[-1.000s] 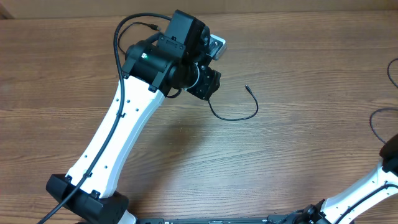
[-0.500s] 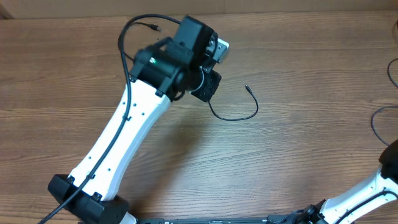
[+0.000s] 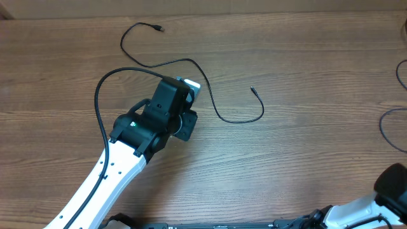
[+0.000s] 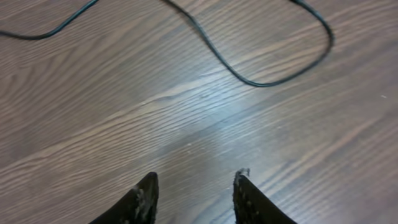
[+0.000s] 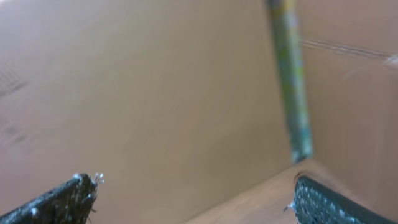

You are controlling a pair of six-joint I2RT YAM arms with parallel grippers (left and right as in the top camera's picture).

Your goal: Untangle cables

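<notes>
We log one cable (image 3: 236, 122) laid out singly in an open curve on the table (image 3: 305, 172), beyond the left gripper (image 4: 196, 180), whose jaws are parted and empty. The right gripper (image 5: 193, 186) is spread wide and empty. We judge this strand done; more cable is partly in view at the right edge.

Spread loose and flat on the table (image 3: 305, 165): one thin black cable (image 3: 238, 121). Begins at a small plug (image 3: 159, 28) near the far edge, loops left, swings back right, runs down toward the near side, then hooks round to a second small tip (image 3: 252, 90). More thin black loops (image 3: 381, 127) at the right edge, cut off by the frame.
</notes>
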